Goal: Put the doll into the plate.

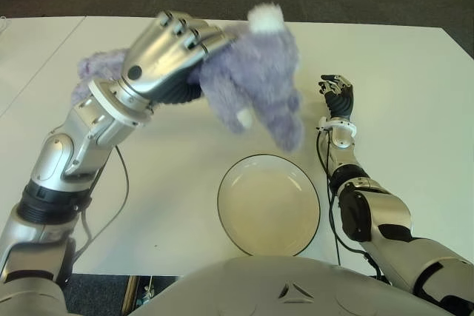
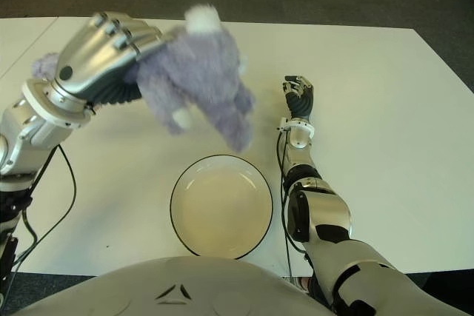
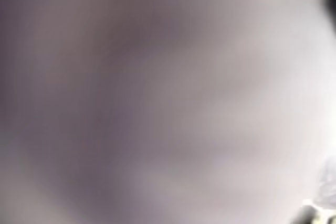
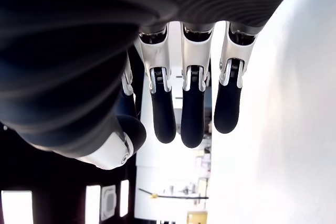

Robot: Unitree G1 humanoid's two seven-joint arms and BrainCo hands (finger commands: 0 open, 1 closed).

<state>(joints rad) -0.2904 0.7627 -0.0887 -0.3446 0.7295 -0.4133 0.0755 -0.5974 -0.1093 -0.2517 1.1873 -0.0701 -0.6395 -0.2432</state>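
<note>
Holding: the left hand [image 1: 167, 53] has its metal fingers curled over the back of the doll [image 1: 255, 79], carrying it in the air above the far side of the table [image 1: 400, 86], beyond the plate [image 1: 268, 203].
Doll feel: soft, fluffy lilac plush with a white pom-pom on top and a white paw; probably light and squashy, so it sags and its limbs dangle below the grasp.
Best hold: around the thick body, as now; loose limbs or fur would likely slip or swing.
Plate: round, shallow, cream with a thin dark rim, hard and smooth; lies on the near part of the table, nothing in it.
Right hand [image 1: 337, 94]: idle to the right of the plate, fingers relaxed and half-curled, holding nothing.
Table: flat, white, matte.
</note>
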